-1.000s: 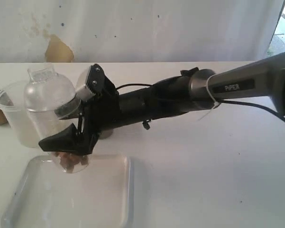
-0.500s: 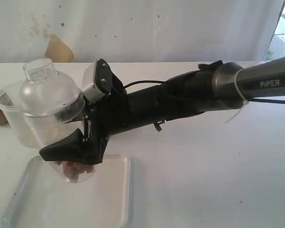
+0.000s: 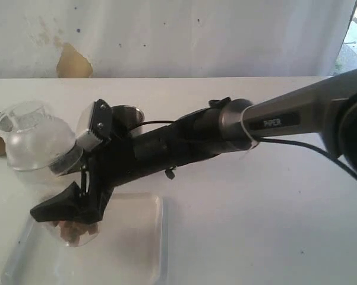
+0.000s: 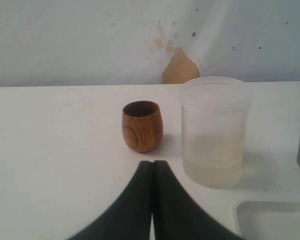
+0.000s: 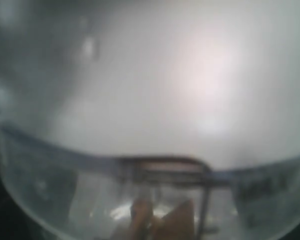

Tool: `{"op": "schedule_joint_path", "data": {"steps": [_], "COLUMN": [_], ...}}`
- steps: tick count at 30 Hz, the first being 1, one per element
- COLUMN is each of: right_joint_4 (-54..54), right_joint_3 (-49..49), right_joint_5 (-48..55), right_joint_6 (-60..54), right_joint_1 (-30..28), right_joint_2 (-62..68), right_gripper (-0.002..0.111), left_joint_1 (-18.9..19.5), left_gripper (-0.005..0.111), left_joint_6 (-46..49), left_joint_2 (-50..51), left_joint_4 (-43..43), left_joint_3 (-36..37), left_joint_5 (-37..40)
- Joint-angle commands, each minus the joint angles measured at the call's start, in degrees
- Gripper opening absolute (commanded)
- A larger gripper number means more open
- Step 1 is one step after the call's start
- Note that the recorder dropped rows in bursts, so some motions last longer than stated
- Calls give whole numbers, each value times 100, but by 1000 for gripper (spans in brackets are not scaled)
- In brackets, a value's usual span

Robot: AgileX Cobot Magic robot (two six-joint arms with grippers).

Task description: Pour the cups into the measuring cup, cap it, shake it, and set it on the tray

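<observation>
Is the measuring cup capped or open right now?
Capped. The clear dome cap sits on the measuring cup, which the right end effector holds tilted, with brown pieces at its bottom.

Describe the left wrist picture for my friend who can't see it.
A brown wooden cup stands upright on a white table beside a taller frosted plastic cup. The shut black left gripper points toward them, touching neither; a corner of the white tray shows.

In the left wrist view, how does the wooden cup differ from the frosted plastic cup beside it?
The wooden cup is brown and opaque; the frosted plastic cup is translucent white. The wooden cup is shorter and round-bellied; the frosted plastic cup is taller, nearly straight-sided. Both stand upright on the table, apart.
</observation>
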Motion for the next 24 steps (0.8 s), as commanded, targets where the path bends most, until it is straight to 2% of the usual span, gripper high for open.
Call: {"op": "schedule_joint_path", "data": {"steps": [1, 9, 16, 24], "right_joint_4": [39, 252, 252, 252], "right_joint_3": [-224, -825, -922, -901], "right_joint_5": [-375, -415, -444, -1296], "right_joint_6": [-93, -93, -93, -93], "right_joint_1": [167, 242, 302, 475], "right_joint_2": [203, 556, 564, 564], "right_gripper": [0, 0, 0, 0], "left_joint_1": [-17, -17, -17, -17], "left_gripper": [0, 0, 0, 0], "left_joint_6": [-8, -8, -8, -8], "left_joint_2": [-23, -23, -23, -23], "left_joint_4": [20, 20, 20, 20], "left_joint_3": [32, 32, 32, 32], "left_joint_5": [-30, -30, -30, -30]}}
